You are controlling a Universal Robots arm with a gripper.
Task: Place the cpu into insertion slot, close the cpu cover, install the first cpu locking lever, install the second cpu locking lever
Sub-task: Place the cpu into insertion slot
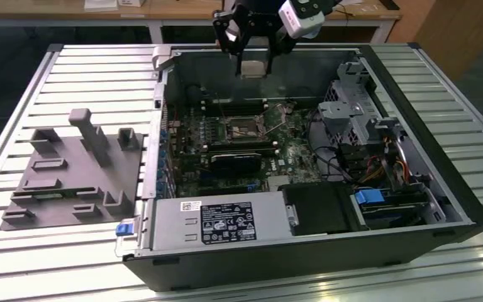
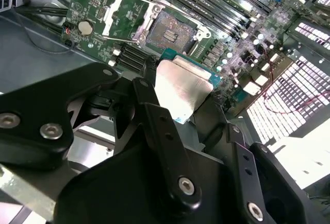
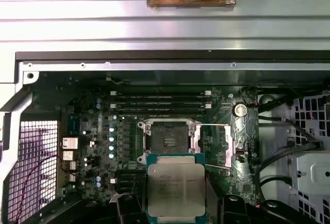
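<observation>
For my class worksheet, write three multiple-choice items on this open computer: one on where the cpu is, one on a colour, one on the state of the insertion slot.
1. Where is the cpu?
A. Lying on the grey tray outside the case
B. Held in the tool above the motherboard
C. Tucked under the power supply

2. What colour is the cpu's top?
A. Red
B. Black
C. Silver-grey

3. How is the insertion slot?
A. Empty, with the cpu cover swung open
B. Filled, cover shut
C. Hidden under a heatsink

Answers:
1. B: the tool clamps the chip over the board.
2. C: its metal top looks grey in both wrist views.
3. A: the bare socket shows and the frame stands aside.
</observation>
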